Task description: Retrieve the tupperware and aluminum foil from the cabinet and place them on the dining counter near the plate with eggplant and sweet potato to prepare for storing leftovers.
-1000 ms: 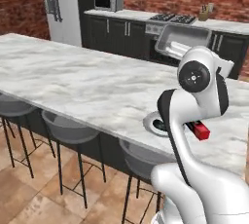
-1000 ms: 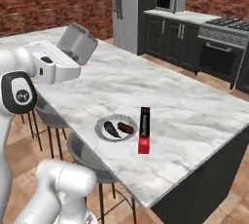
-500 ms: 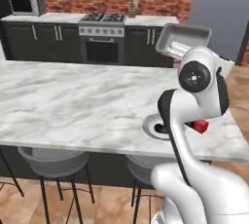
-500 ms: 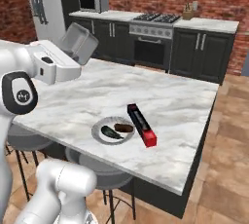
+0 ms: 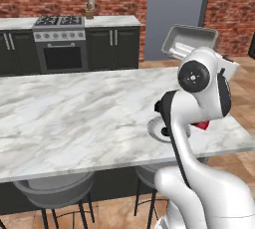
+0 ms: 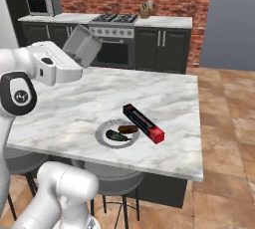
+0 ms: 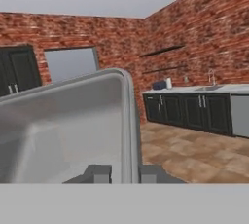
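The long slim black aluminium-foil box with a red end point(image 6: 143, 123) already lies flat on the broad white-grey veined marble table point(image 6: 164, 93), just beside the small round white plate point(image 6: 103, 140) that carries a dark lump of eggplant point(image 6: 116, 136) and a brownish piece next to it, so that half of the job looks finished. The shallow pale grey translucent tupperware container point(image 6: 83, 46) is the remaining item: it is held tilted in the air, well above the slab, with the end effector point(image 7: 123, 173) clenched on its rim, one finger tip on either side of the wall in the hand view. What is left, by my reading, is to carry it over and lower it onto the table close to the plate. Bare marble spreads wide on the stove side of the plate and foil. The plate sits near the table's front edge above the round metal stools point(image 5: 55, 189), and the foil's red end points toward the tiled-floor side, so those margins are the tighter ones.
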### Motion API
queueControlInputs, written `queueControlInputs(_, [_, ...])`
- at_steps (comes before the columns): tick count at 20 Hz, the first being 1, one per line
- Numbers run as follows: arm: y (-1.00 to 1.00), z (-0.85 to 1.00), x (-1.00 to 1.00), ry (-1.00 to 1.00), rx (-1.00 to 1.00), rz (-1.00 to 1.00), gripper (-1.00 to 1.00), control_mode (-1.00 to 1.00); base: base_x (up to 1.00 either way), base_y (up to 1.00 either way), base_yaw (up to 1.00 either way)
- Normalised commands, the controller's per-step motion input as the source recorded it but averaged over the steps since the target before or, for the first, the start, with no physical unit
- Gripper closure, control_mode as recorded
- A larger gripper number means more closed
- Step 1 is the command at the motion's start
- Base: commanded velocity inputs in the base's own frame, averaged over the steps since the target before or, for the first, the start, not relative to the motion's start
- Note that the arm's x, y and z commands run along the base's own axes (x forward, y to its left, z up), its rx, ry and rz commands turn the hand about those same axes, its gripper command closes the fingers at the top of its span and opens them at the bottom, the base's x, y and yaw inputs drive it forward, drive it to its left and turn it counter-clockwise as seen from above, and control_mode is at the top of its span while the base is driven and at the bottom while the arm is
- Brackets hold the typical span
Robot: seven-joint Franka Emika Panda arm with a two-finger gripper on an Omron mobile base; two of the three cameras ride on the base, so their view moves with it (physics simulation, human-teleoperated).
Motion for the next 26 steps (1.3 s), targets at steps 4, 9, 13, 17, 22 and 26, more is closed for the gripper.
queueControlInputs(4, [-0.24, -0.22, 0.00, 0.22, 0.01, 0.00, 1.00, -1.00, 0.00, 0.00, 0.00])
queueControlInputs(9, [0.29, -0.82, 0.06, 0.12, 0.07, 0.00, 1.00, -1.00, 0.00, 0.00, 0.00])
queueControlInputs(13, [0.76, -1.00, 0.16, 0.03, 0.32, 0.07, 1.00, -1.00, 0.00, 0.00, 0.00])
queueControlInputs(17, [1.00, -0.97, 0.30, 0.26, 0.26, 0.11, 1.00, -1.00, 0.00, 0.00, 0.00])
queueControlInputs(22, [0.90, -0.82, 0.40, 0.46, 0.22, 0.05, 1.00, -1.00, 0.00, 0.00, 0.00])
queueControlInputs(26, [0.16, -0.62, 0.45, 0.53, 0.09, 0.00, 1.00, -1.00, 0.00, 0.00, 0.00])
